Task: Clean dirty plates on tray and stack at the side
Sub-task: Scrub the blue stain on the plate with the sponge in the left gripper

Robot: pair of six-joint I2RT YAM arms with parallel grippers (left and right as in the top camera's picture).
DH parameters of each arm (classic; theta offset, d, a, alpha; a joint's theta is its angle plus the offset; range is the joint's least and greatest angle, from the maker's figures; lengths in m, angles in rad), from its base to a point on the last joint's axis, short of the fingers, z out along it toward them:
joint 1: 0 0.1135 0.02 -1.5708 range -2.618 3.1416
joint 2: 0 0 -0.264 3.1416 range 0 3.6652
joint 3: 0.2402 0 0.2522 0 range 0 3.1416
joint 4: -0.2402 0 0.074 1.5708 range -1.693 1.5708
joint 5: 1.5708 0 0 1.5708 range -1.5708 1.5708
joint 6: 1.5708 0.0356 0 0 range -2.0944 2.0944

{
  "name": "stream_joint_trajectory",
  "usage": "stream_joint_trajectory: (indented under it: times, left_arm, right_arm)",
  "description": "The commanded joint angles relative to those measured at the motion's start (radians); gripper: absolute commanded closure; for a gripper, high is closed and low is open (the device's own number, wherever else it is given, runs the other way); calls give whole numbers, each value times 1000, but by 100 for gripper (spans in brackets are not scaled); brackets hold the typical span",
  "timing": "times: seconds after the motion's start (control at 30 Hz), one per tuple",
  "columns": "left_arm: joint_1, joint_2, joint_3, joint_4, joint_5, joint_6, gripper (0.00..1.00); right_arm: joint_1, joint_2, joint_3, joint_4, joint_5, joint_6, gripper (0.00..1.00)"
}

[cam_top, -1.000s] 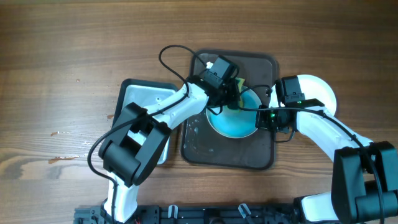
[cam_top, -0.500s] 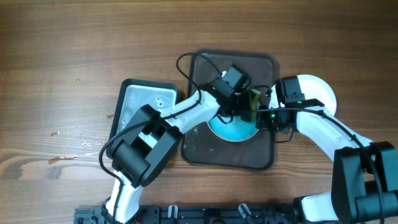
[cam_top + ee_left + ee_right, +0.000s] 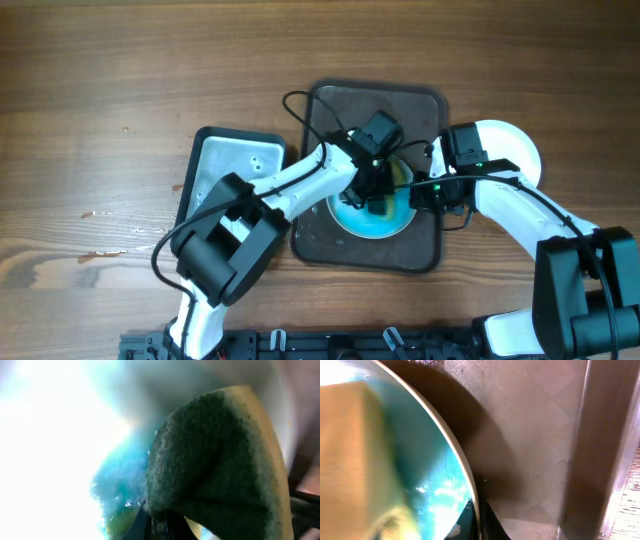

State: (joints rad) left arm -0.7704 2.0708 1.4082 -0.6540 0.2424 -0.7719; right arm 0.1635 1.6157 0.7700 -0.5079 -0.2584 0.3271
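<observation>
A white plate (image 3: 372,222) smeared with blue lies on the dark brown tray (image 3: 350,108). My left gripper (image 3: 378,200) is shut on a green-yellow sponge (image 3: 400,174) and presses it onto the plate's middle. In the left wrist view the sponge (image 3: 215,460) fills the frame above the gripper (image 3: 160,527), with wet blue plate (image 3: 120,480) beside it. My right gripper (image 3: 420,192) is shut on the plate's right rim. The right wrist view shows that rim (image 3: 462,467) pinched in the gripper (image 3: 481,522), over the tray floor (image 3: 530,455).
A clean white plate (image 3: 520,145) sits on the wooden table right of the tray, partly under my right arm. A light grey metal tray (image 3: 225,160) lies left of the brown tray, under my left arm. The tray's raised rim (image 3: 600,445) stands close to my right gripper.
My left gripper has swept the sponge from the plate's far edge to the right and then down onto its middle. The right gripper has stayed on the rim.
</observation>
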Motion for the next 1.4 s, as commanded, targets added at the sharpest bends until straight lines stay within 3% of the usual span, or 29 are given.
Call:
stream_joint_trajectory:
  times: [0.0, 0.2, 0.33, 0.43, 0.7, 1.0, 1.37]
  left_arm:
    - [41, 35, -47, -119, -434, 9, 96]
    - [59, 33, -47, -208, -651, 8, 96]
    - [61, 27, -44, -217, -683, 8, 96]
    - [61, 27, -34, -166, -591, 9, 96]
    - [54, 27, -34, 113, -128, -55, 96]
    - [14, 78, -34, 302, -111, -181, 96]
    - [-29, 90, -34, 450, -23, -183, 96]
  right_arm:
    - [2, 25, -31, -12, 68, -18, 96]
    - [2, 26, -31, -13, 68, -26, 96]
    - [2, 26, -31, -13, 68, -34, 96]
    - [2, 26, -31, -13, 68, -39, 96]
    - [8, 26, -31, -13, 76, -44, 96]
    - [47, 26, -31, -8, 113, -35, 95]
    - [47, 26, -31, -6, 113, -32, 96]
